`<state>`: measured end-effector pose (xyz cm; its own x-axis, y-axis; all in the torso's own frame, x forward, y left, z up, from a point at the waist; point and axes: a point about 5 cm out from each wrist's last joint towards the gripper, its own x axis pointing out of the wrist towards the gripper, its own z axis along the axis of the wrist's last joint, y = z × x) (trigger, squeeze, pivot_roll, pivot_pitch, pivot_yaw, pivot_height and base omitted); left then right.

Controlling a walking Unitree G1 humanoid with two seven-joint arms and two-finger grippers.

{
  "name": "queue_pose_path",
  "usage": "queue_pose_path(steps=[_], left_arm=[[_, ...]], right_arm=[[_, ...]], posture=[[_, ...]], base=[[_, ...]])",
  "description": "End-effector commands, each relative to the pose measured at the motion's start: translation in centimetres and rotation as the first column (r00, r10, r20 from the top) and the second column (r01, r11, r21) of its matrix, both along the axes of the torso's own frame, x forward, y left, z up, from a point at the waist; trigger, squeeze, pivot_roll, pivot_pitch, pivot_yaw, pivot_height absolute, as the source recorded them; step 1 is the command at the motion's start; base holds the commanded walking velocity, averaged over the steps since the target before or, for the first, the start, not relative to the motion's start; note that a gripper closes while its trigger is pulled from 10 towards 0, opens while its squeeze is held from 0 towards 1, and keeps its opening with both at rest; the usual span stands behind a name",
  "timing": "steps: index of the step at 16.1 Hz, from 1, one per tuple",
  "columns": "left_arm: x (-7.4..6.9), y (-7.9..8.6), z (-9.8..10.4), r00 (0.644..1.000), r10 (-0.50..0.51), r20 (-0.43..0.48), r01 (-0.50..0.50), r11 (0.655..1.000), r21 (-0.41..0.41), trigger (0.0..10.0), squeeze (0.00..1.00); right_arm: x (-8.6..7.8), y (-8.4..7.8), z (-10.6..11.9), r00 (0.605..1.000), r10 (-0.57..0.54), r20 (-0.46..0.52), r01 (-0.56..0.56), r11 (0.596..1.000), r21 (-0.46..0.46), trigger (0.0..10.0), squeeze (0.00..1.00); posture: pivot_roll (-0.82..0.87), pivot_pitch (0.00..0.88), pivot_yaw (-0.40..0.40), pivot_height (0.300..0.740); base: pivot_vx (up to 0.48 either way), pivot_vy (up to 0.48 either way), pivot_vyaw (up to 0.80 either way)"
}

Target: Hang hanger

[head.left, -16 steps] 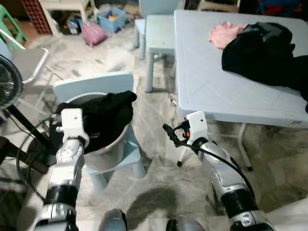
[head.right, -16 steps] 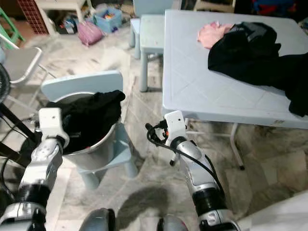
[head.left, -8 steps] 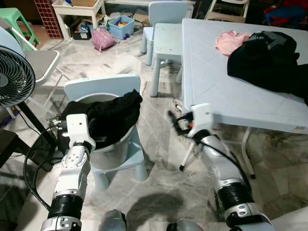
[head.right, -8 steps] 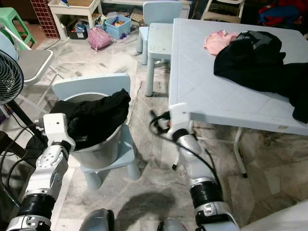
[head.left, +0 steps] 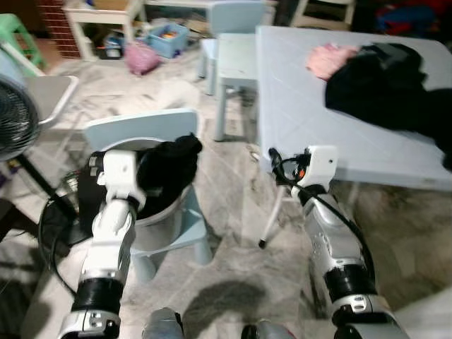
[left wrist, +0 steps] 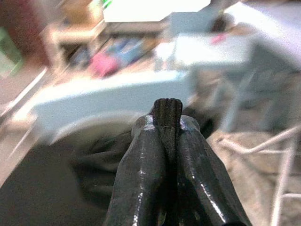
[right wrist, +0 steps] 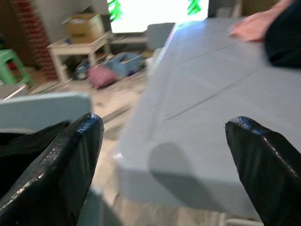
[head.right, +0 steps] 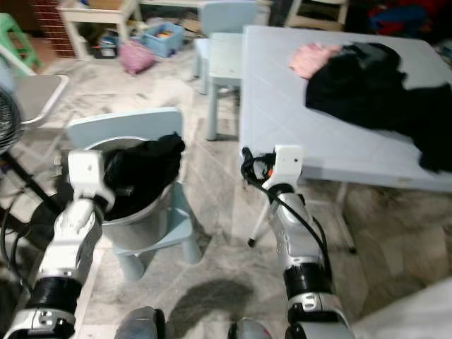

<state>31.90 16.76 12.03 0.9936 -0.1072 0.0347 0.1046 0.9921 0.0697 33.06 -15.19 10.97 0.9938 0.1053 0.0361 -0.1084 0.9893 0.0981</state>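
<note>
**Entry: searching for the hanger**

My left gripper (left wrist: pixel 167 141) — fingers pressed together on black cloth — hovers by the basin (head.left: pixel 159 222) of dark clothes (head.left: pixel 166 169) at nine o'clock. My right gripper (right wrist: pixel 164 160) — spread wide, empty — faces the table (head.left: pixel 296 106) at two o'clock. I cannot make out a hanger; best to locate it first.

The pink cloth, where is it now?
In the left eye view, the pink cloth lies on the far part of the light blue table, touching the black clothes.
</note>
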Motion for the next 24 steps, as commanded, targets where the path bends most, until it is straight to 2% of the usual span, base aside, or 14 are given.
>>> queue_pose_path(steps=[1,4,6,7,9,10,11,12,14,15,16,18,20,24], left_arm=[[0.6,-1.6,3.2,0.989,-0.082,0.124,0.078,0.996,0.037,10.0,0.0],[2.0,-7.4,9.3,0.91,-0.313,0.271,0.317,0.948,0.028,10.0,0.0],[0.5,-12.2,11.7,0.749,-0.61,0.261,0.616,0.785,0.067,10.0,0.0],[-0.6,-13.8,12.4,0.677,-0.69,0.258,0.697,0.713,0.078,10.0,0.0],[-2.0,-15.0,12.4,0.627,-0.737,0.253,0.76,0.65,0.012,10.0,0.0],[-2.1,-14.8,12.1,0.636,-0.731,0.247,0.754,0.657,0.003,10.0,0.0],[-1.8,-13.9,11.0,0.694,-0.687,0.216,0.712,0.699,-0.065,10.0,0.0],[-1.4,-11.8,9.2,0.789,-0.593,0.159,0.612,0.779,-0.136,10.0,0.0],[-1.2,-9.7,7.1,0.853,-0.514,0.091,0.522,0.846,-0.107,10.0,0.0],[-1.2,-6.8,4.8,0.919,-0.393,0.026,0.394,0.915,-0.084,10.0,0.0],[-1.4,-5.4,3.7,0.942,-0.336,-0.011,0.334,0.939,-0.075,10.0,0.0],[-2.7,-3.6,1.2,0.95,-0.287,-0.12,0.284,0.958,-0.044,10.0,0.0],[-4.6,-4.1,-0.4,0.921,-0.348,-0.176,0.351,0.936,-0.014,10.0,0.0],[-5.3,-5.3,-0.5,0.915,-0.371,-0.159,0.362,0.928,-0.085,10.0,0.0]], right_arm=[[0.6,-0.2,1.1,0.999,-0.017,0.044,0.018,1.0,-0.009,10.0,0.0],[1.4,-1.7,1.4,0.99,-0.131,0.049,0.135,0.986,-0.094,10.0,0.0],[1.9,-3.1,2.0,0.969,-0.234,0.082,0.245,0.955,-0.166,10.0,0.0],[2.0,-3.4,2.5,0.96,-0.253,0.116,0.273,0.94,-0.207,10.0,0.0],[2.0,-3.7,2.9,0.949,-0.278,0.148,0.307,0.922,-0.235,10.0,0.0],[2.0,-3.7,2.8,0.948,-0.281,0.149,0.31,0.921,-0.235,10.0,0.0],[1.8,-4.0,2.5,0.94,-0.308,0.145,0.336,0.909,-0.248,10.0,0.0],[1.6,-4.1,2.1,0.936,-0.323,0.141,0.35,0.897,-0.268,10.0,0.0],[1.5,-4.2,2.0,0.933,-0.332,0.142,0.359,0.89,-0.28,10.0,0.0],[1.6,-4.2,2.0,0.933,-0.33,0.141,0.358,0.891,-0.278,10.0,0.0],[1.6,-4.2,2.0,0.937,-0.322,0.139,0.349,0.894,-0.282,10.0,0.0],[1.2,-4.4,1.6,0.942,-0.309,0.127,0.334,0.897,-0.291,10.0,0.0],[-0.1,-4.8,0.5,0.95,-0.302,0.083,0.313,0.906,-0.285,10.0,0.0],[-2.5,-4.5,-1.3,0.964,-0.265,0.022,0.261,0.925,-0.275,10.0,0.0]], posture=[[0.03,0.0,-0.044,0.74],[0.04,0.0,-0.054,0.74],[0.03,0.0,-0.044,0.74],[0.03,0.0,-0.038,0.74],[0.02,0.0,-0.024,0.74],[0.02,0.006,-0.022,0.74],[0.02,0.014,-0.024,0.74],[0.03,0.022,-0.028,0.74],[0.03,0.028,-0.033,0.74],[0.03,0.029,-0.035,0.74],[0.04,0.036,-0.037,0.74],[0.04,0.047,-0.049,0.74],[0.03,0.054,-0.051,0.74],[0.01,0.068,-0.041,0.74]], base=[[0.0,0.0,0.0],[0.0,0.0,0.0],[0.0,0.0,0.0],[0.0,0.0,0.0],[0.0,0.0,0.0],[0.0,0.0,0.0],[0.0,0.0,0.0],[0.0,0.0,0.0],[0.0,0.0,0.0],[0.0,0.0,0.0],[0.0,0.0,0.0],[0.0,0.0,0.0],[0.0,0.0,-0.2],[0.0,0.0,-0.76]])
